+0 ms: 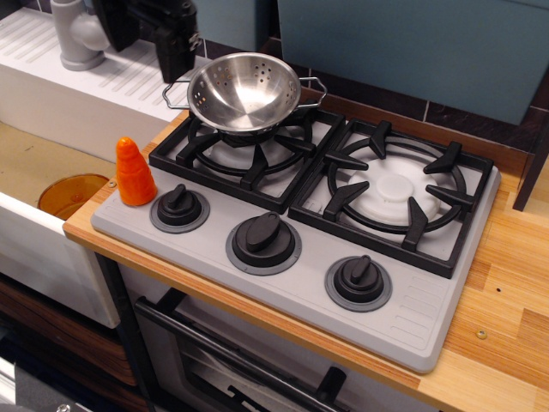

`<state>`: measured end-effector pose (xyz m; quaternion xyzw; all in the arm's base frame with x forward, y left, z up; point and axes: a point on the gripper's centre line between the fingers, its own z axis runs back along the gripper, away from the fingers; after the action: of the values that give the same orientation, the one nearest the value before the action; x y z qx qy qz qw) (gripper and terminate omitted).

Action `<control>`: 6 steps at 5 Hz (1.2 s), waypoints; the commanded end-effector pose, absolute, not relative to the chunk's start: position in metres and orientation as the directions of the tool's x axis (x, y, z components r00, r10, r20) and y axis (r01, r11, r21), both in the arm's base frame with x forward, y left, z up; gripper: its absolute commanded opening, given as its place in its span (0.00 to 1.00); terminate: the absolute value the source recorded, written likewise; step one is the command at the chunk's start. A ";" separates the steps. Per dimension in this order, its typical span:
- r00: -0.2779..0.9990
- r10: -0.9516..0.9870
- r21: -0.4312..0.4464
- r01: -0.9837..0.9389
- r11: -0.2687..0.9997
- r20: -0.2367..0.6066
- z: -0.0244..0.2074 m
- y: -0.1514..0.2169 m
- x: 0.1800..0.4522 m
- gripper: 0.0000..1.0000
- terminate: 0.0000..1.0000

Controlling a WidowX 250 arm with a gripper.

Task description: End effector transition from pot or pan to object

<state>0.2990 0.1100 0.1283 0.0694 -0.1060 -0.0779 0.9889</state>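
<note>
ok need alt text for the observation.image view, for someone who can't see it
A black robot gripper hangs left of a steel colander that sits on the left burner grate of a grey toy stove. An orange carrot-like cone stands upright on the stove's front-left corner, beside three black knobs.

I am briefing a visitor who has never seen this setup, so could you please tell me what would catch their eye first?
Probably the shiny steel colander sitting on the back of the left burner grate, and the bright orange carrot standing upright at the stove's front left corner, beside the leftmost knob. The black hand hangs at the top left, over the white sink edge, left of the colander and holding nothing.
</note>
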 end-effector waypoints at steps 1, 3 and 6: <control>0.951 -0.117 0.163 0.073 0.984 0.286 0.127 0.117 0.293 1.00 0.00; 0.948 -0.078 0.138 0.037 0.990 0.308 0.108 0.111 0.265 1.00 0.00; 0.935 -0.055 0.133 0.008 0.991 0.351 0.095 0.101 0.254 1.00 0.00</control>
<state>0.2483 0.0992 0.0826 0.0552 -0.1602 -0.0159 0.9854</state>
